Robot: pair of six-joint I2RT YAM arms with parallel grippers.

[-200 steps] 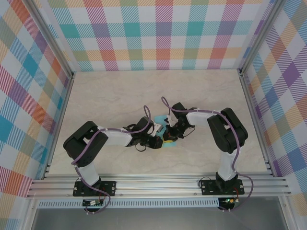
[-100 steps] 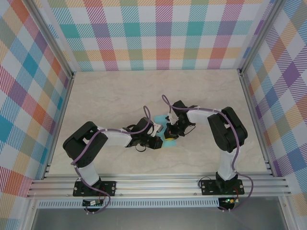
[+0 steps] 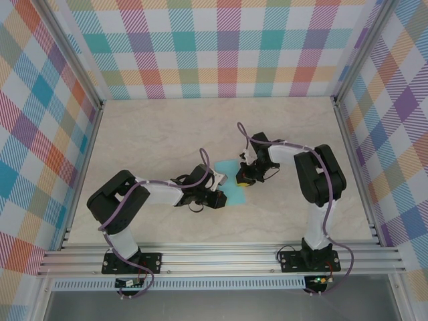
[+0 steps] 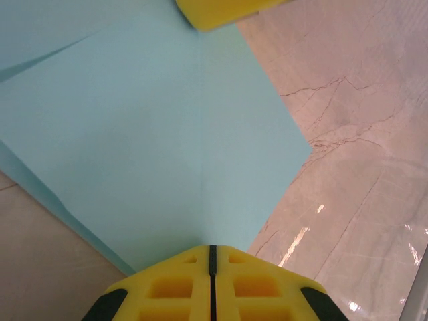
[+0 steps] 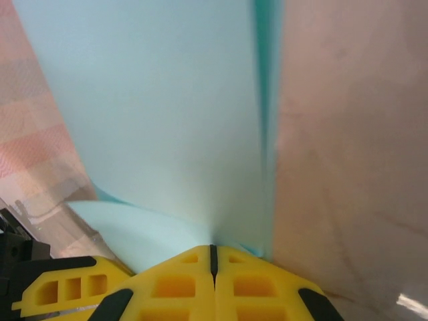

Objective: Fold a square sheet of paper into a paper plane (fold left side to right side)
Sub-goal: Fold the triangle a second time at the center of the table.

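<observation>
Showing a faint centre crease and a second layer peeking out along its edges, the thin turquoise-blue square sheet of paper point(image 4: 167, 134) lies near the middle of the pale marble-patterned bench point(image 3: 167, 134) — partly folded, not yet a dart. The yellow-fingered left gripper point(image 4: 212, 249) is closed, its tips at the sheet's near corner. The yellow-fingered right gripper point(image 5: 212, 249) is closed too, partway along the sheet's right edge. Whether either pinches or merely presses the paper, I cannot tell. My reading: a side fold is being set. Next comes laying edge onto edge squarely, one gripper anchoring — then pressing the crease flat.
</observation>
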